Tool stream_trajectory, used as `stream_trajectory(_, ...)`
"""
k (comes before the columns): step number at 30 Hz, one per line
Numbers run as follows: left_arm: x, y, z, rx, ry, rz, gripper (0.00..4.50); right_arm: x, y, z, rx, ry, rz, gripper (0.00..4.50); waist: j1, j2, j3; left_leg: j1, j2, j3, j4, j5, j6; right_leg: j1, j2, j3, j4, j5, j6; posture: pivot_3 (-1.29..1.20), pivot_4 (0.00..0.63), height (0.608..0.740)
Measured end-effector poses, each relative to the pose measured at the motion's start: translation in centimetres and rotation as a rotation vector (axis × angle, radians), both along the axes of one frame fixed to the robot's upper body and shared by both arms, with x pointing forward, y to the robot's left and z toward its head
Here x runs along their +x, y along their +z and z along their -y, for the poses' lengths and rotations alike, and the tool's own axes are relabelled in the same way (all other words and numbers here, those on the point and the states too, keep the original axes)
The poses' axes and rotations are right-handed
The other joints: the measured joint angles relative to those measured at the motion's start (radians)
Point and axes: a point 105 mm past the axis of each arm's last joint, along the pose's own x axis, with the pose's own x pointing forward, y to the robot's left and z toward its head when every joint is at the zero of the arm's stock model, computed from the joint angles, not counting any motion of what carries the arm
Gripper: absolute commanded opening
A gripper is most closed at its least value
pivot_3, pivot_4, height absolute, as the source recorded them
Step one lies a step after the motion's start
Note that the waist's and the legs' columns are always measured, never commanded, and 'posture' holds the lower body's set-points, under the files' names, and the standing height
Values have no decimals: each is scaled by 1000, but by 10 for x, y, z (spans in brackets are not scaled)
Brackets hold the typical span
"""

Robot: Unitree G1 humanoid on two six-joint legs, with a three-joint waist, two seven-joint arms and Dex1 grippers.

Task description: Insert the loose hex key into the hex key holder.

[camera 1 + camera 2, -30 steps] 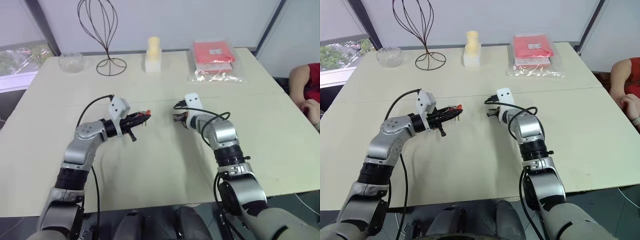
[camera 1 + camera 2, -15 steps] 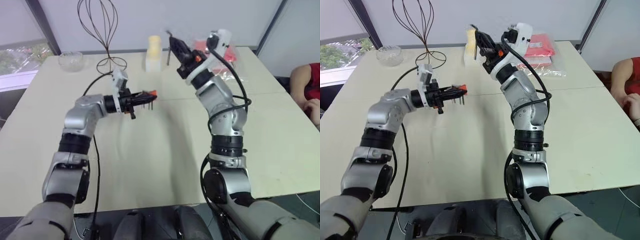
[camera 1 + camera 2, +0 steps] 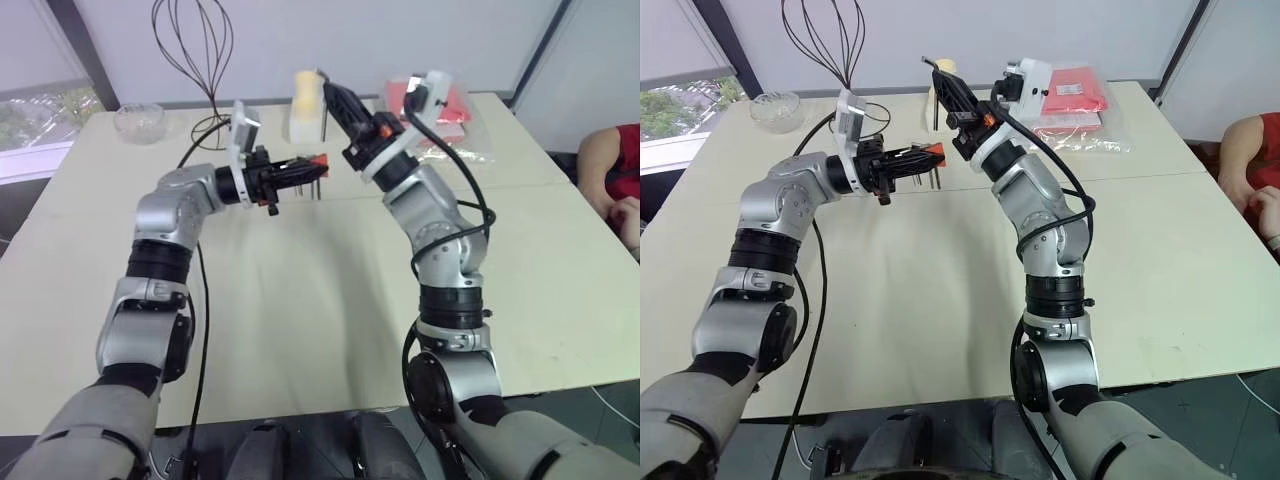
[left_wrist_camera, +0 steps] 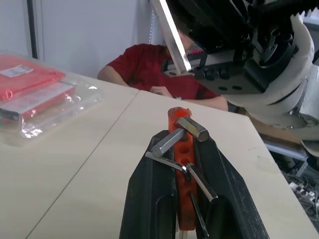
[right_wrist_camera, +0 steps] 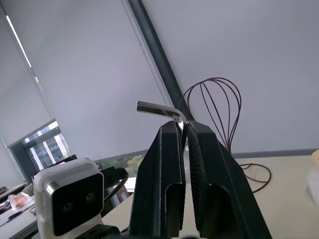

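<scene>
Holder and key are both up off the table [image 3: 300, 300] now, held close together over its far half. Biggest piece first: the left gripper [image 4: 180, 149] is clamped shut on the hex key holder [image 4: 180, 149], red block pinched between the black fingers, its seated keys sticking out. Just above and beside it, the right gripper [image 5: 182, 130] pinches the loose hex key [image 5: 158, 110] at its bend, one leg jutting free past the fingertips. They're near, not touching. To do this well, judging from here, the right arm should line a free leg up with an empty hole, keep the holder steady, then push straight along that hole without twisting
</scene>
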Motion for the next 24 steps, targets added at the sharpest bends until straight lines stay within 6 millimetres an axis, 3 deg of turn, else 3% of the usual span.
stream_trajectory(7,-1,10,-4,-38,19,23,0,0,-4,-1,-6,2,-7,76,1,0,0,0,0,0,0,0,0,0,0,0,0,0,0,0,150,740)
stream_trajectory(24,-1,12,-4,-63,27,-24,0,-1,-3,3,-1,-9,22,76,0,0,0,0,0,0,0,0,0,0,0,0,0,0,0,0,150,740)
